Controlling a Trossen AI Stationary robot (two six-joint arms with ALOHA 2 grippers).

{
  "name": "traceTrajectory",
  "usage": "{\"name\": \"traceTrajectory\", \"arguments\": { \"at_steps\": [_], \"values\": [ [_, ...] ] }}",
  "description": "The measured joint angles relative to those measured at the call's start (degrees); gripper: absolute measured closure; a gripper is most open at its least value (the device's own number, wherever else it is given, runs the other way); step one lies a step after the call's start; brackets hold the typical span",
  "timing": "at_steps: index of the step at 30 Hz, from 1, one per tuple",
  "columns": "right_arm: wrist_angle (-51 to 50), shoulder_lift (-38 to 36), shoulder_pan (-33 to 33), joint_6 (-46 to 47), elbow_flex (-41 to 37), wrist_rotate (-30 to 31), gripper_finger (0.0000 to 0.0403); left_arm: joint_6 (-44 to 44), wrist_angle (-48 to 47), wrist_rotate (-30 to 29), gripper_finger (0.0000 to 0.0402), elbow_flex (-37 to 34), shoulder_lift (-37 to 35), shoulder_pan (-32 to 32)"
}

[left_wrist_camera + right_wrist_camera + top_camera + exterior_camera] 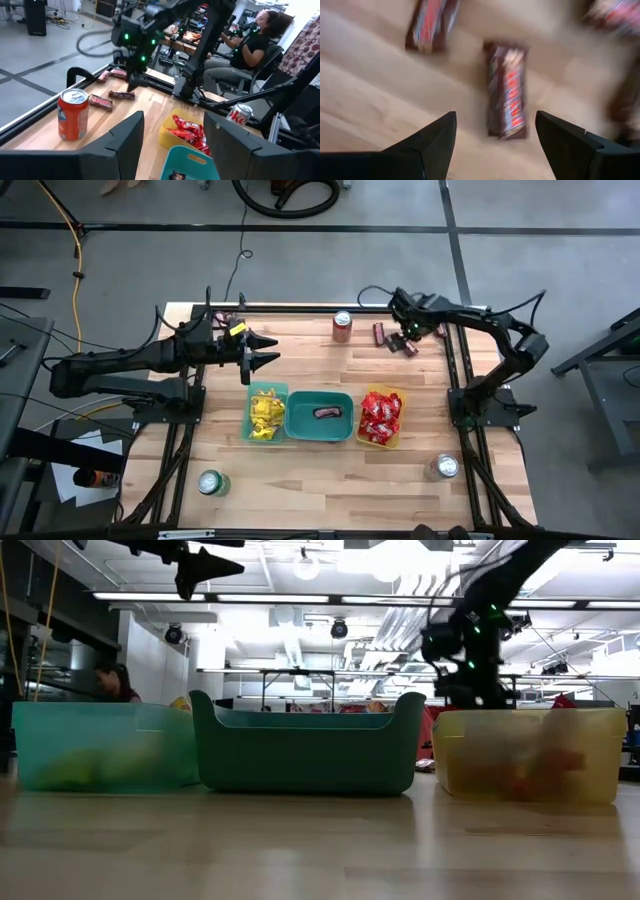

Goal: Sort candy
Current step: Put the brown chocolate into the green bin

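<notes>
The right gripper (495, 131) hovered open over a brown bar (506, 97) among other bars (431, 24), while the left gripper (268, 351) gaped above the bins (319, 417).

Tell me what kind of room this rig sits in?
Probably a robotics lab or workshop: bare concrete floor around the wooden table, exposed ceiling lights and ducts, and a seated person at another workstation behind the arms.
</notes>
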Motion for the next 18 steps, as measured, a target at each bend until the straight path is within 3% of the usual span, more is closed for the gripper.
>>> {"name": "traceTrajectory", "arguments": {
  "at_steps": [5,15,18],
  "values": [
    [4.8,-0.9,-1.5,0.0,-6.8,-1.1,0.0135,0.0,0.0,0.0,0.0208,0.0,-0.1,-0.4],
    [12.3,-0.1,-2.6,0.6,-9.6,0.5,0.0136,-1.0,0.0,-1.7,0.0208,0.0,-0.1,-0.4],
    [12.6,1.2,-2.6,0.6,-10.6,0.4,0.0153,-1.5,0.0,-1.8,0.0208,0.0,-0.1,-0.4]
  ]
}}
